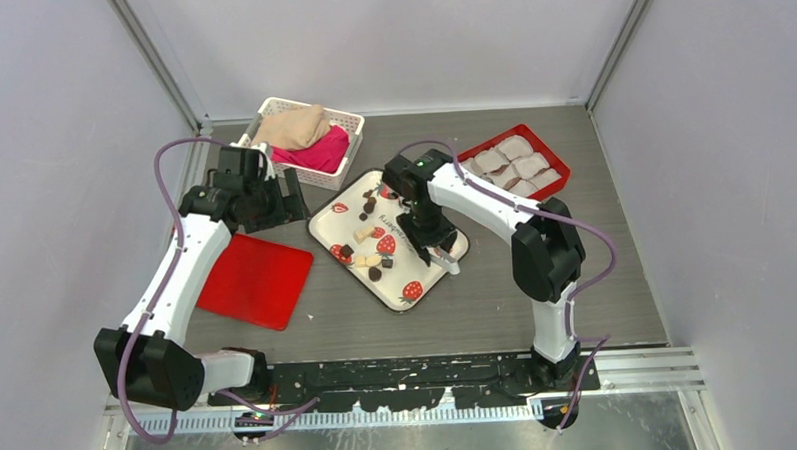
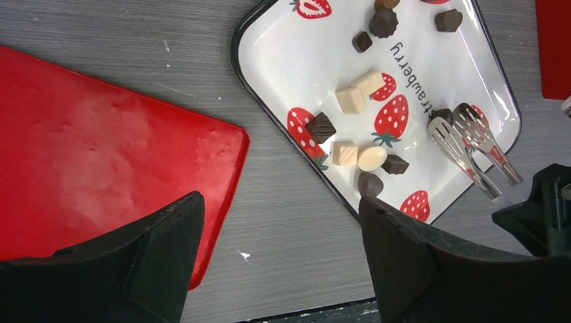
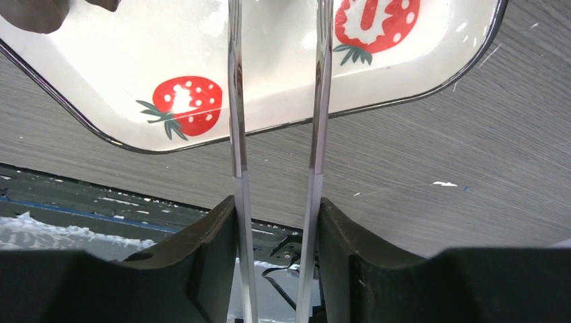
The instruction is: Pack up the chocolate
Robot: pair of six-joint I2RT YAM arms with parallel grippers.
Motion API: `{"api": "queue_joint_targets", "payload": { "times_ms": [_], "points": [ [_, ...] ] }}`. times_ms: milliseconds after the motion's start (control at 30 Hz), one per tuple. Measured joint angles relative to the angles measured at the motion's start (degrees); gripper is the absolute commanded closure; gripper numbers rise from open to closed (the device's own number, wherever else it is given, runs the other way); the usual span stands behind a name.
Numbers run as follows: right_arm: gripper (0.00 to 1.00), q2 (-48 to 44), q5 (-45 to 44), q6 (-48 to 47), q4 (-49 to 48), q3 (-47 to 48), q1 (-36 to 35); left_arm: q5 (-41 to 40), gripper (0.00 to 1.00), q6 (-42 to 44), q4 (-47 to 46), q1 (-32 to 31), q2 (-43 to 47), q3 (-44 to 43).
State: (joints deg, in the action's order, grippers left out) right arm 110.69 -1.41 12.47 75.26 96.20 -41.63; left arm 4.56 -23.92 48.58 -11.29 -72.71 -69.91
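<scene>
- Right gripper [image 3: 277, 205]: closed part-way onto the tongs [image 2: 446, 132], one shank pressed against each finger's inner face. Spoon heads apart, nothing seen between them.
- Chocolate [image 2: 321, 127]: dark lumps scattered over the strawberry tray [image 2: 303, 67], mixed with pale pieces [image 2: 351, 99].
- Red box [image 1: 513, 164] with pale-lined compartments: beyond the tray on the right arm's side, probably the destination.
- Long axis of the tongs: slanted across the tray, shanks crossing its rim, gripper over bare table, heads inward beside the printed lettering.
- Nearest clear lumps: off to the side of the heads, toward the robot's left, near but not touching.
- Further cluster: roughly straight ahead along that axis, well apart at the tray's far end.
- One dark shape tight against a head; too hidden to call.
- Left gripper [image 2: 279, 202]: wide open, empty, between the red lid [image 2: 101, 155] and the tray. No tool, so likely not the picking arm.
- Judged next: squeeze the heads together on the dark shape already at them.
</scene>
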Motion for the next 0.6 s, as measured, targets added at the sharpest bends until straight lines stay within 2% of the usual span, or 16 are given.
{"api": "queue_joint_targets", "payload": {
  "times_ms": [233,467,600],
  "points": [
    [0.63,0.48,-0.09,-0.59,-0.46,0.02,-0.28,-0.02,0.15,-0.15,0.00,0.00,0.85,0.02],
    [0.92,0.48,-0.31,-0.55,-0.37,0.79,-0.31,-0.02,0.15,-0.24,0.02,0.00,1.38,0.59],
    [0.99,0.46,-0.85,-0.37,-0.28,1.86,-0.33,-0.02,0.15,-0.63,0.04,0.00,1.53,0.79]
  ]
}}
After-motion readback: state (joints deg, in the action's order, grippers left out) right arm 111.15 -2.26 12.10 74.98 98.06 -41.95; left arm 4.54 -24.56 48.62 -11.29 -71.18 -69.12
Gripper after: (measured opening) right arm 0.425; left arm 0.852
